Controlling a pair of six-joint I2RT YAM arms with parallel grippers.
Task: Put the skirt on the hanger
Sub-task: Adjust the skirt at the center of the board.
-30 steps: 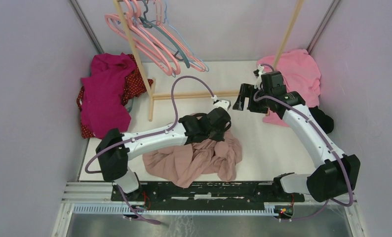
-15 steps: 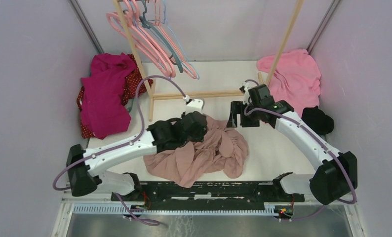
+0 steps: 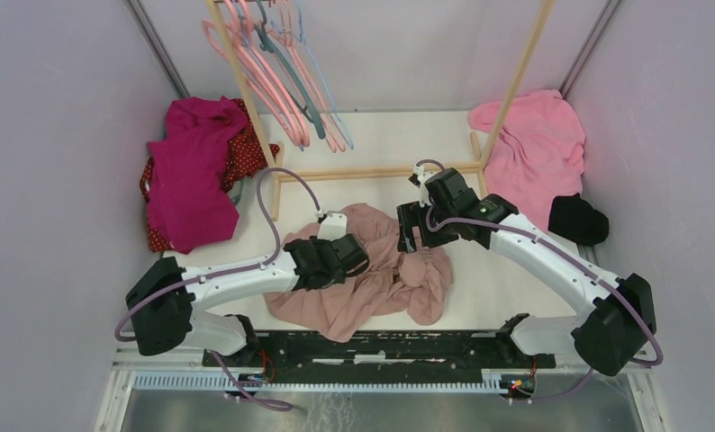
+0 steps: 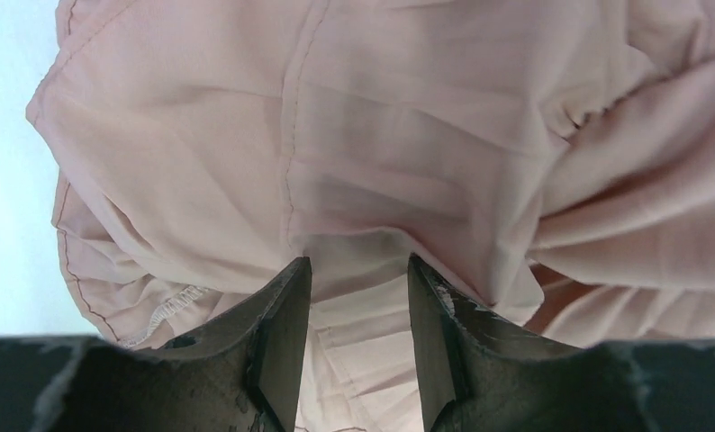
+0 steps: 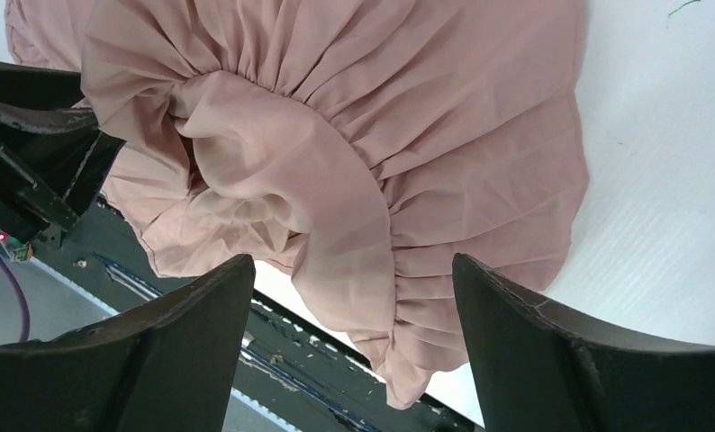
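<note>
The dusty-pink skirt [image 3: 399, 279] lies crumpled on the white table between the arms. It fills the left wrist view [image 4: 408, 135] and shows in the right wrist view [image 5: 354, 162]. My left gripper [image 3: 358, 263] rests low on the skirt's left part. Its jaws [image 4: 357, 263] stand a little apart with flat cloth between them, not pinched. My right gripper [image 3: 411, 241] hovers over the skirt's upper right, jaws wide open and empty [image 5: 354, 265]. Several pink and grey-blue hangers [image 3: 282, 81] hang on the wooden rack at the back left.
The wooden rack's base bar [image 3: 372, 171] crosses the table behind the skirt. A magenta garment [image 3: 187, 171] lies at the left, a pink garment [image 3: 534, 144] at the back right, and a black item [image 3: 577, 219] beside it. A black rail [image 3: 381, 346] runs along the near edge.
My left gripper has drawn back to the left and lower, and the skirt now spreads further toward the rack. My right gripper has come down and left over the skirt. The hangers swing.
</note>
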